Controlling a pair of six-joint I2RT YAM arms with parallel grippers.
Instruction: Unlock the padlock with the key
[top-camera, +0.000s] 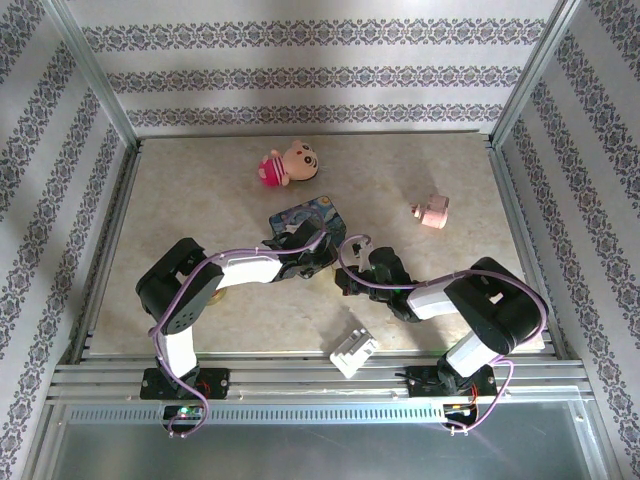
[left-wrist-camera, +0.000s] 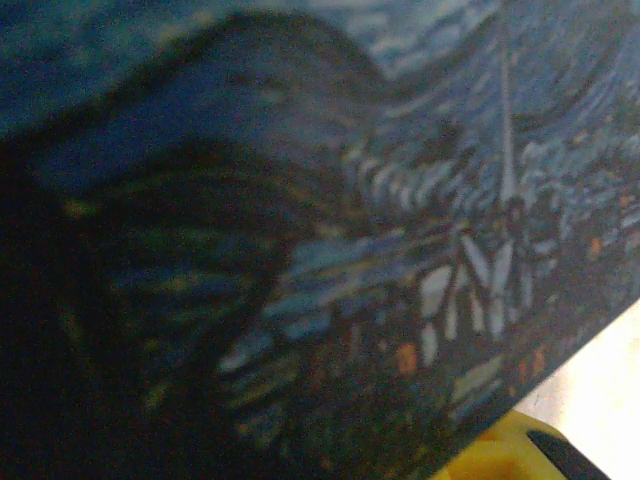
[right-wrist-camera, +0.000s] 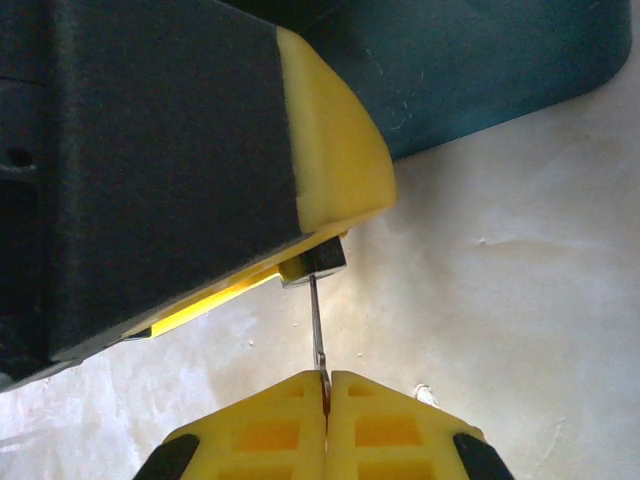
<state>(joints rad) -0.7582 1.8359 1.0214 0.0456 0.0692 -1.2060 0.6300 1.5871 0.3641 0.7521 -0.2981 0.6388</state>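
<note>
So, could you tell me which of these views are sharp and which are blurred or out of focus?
Left wrist: the blue painted tin sits too close to the lens, so it is soft and dark throughout. Right wrist: the key and padlock are crisp, with no glare. Top external: evenly lit and in focus, with only soft shadows on the table.

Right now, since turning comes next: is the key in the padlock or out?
In, it seems: the key, pinched by the right gripper, meets the padlock tip-first. How deep, cannot tell.
</note>
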